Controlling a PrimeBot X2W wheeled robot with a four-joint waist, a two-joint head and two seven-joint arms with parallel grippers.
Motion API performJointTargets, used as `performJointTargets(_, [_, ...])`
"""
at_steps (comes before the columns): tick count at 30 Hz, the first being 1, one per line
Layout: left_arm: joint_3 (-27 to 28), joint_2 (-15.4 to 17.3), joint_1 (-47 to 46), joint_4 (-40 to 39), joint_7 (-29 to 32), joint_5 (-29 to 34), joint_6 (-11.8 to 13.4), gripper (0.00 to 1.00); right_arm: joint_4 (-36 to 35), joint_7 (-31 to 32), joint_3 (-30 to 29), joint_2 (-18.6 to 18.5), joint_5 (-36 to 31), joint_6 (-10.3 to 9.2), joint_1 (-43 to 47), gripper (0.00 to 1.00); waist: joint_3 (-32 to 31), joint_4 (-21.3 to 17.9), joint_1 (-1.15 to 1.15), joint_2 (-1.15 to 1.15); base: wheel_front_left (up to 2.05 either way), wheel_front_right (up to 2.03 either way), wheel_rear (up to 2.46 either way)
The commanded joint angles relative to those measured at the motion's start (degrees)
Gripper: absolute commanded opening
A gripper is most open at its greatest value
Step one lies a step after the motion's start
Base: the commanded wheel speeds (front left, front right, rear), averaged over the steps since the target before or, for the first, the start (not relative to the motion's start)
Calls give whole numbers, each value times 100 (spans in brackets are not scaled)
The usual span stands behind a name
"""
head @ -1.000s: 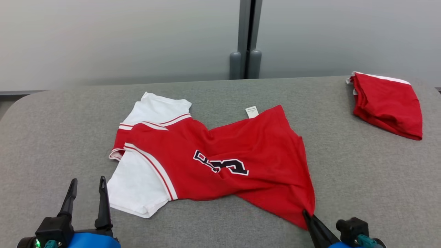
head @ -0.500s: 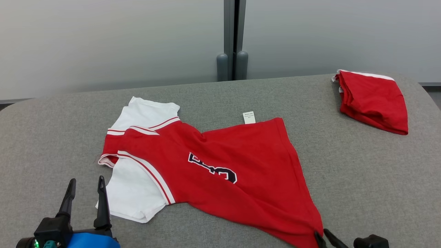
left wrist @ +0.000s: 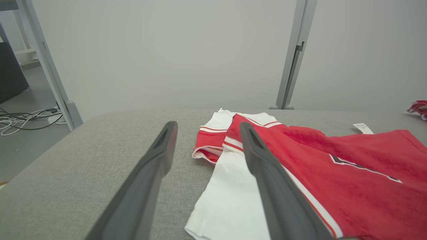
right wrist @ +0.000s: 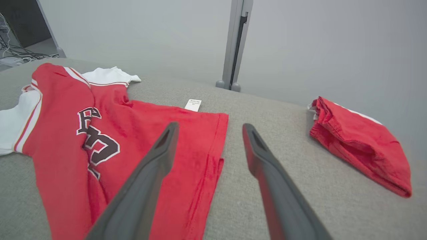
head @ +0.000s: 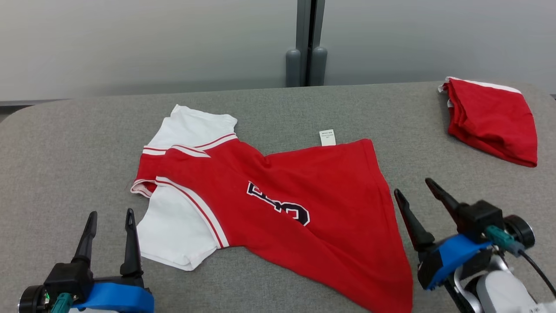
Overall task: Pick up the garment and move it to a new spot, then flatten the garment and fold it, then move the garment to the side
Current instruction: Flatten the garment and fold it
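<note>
The red jersey [head: 304, 187] lies spread on the grey table [head: 65, 143], and I place everything else from it. Its two white sleeves are at its left end, and its hem is at its right end. That hem runs down to a long point at the near right. Dark white-edged lettering [head: 280, 204] sits in the middle of its red body, and a small white label [head: 327, 137] pokes out from its far edge. My left gripper [head: 110, 213] is just off the jersey's near left corner, with its jaws standing wide and nothing between them. Its fingertips point up close beside the nearer white sleeve [head: 173, 230]. In my left wrist view one finger crosses in front of that sleeve and the other stands over bare table to the jersey's left. Neither finger touches the cloth. My right gripper [head: 412, 186] is just off the jersey's right hem, and its jaws are also spread wide and empty. In my right wrist view one of its fingers crosses the red hem, while the other is over bare table to the jersey's right. A second red garment [head: 493, 121], folded into a bundle with a white edge showing, lies well apart from the jersey at its far right. A grey post [head: 307, 43] stands behind the jersey's far edge.
</note>
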Motion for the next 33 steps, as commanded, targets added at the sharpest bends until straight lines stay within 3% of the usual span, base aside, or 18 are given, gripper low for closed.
performJointTargets(1, [0, 9, -129, -22, -23, 13, -9, 100, 189, 5, 85, -54, -58, 1, -327, 100, 117, 83, -1, -1, 0, 0, 0])
performJointTargets(13, [-101, 4, -627, -18, -23, -38, -10, 100, 2579, -236, 402, 47, -128, 1, -2403, 100, 692, 398, -1, -1, 0, 0, 0])
performJointTargets(28, [-158, -2, -869, 38, -23, -61, -10, 100, 5160, -660, 513, 222, -172, 1, -3319, 100, 963, 585, -1, -1, 0, 0, 0])
performJointTargets(29, [-160, -4, -876, 44, -23, -64, -10, 100, 5272, -653, 555, 253, -142, 2, -3323, 76, 963, 589, -1, -1, 0, 0, 0])
performJointTargets(30, [-159, -7, -880, 49, -23, -65, -10, 100, 5352, -686, 601, 273, -130, 2, -3343, 15, 961, 591, -1, -1, 0, 0, 0])
performJointTargets(31, [-161, -10, -883, 51, -23, -68, -10, 100, 5409, -733, 634, 294, -100, 2, -3385, 0, 959, 592, -1, -1, 0, 0, 0])
performJointTargets(33, [-161, -13, -889, 57, -23, -75, -10, 100, 5443, -900, 665, 291, -55, 1, -3552, 0, 953, 600, -1, -1, 0, 0, 0])
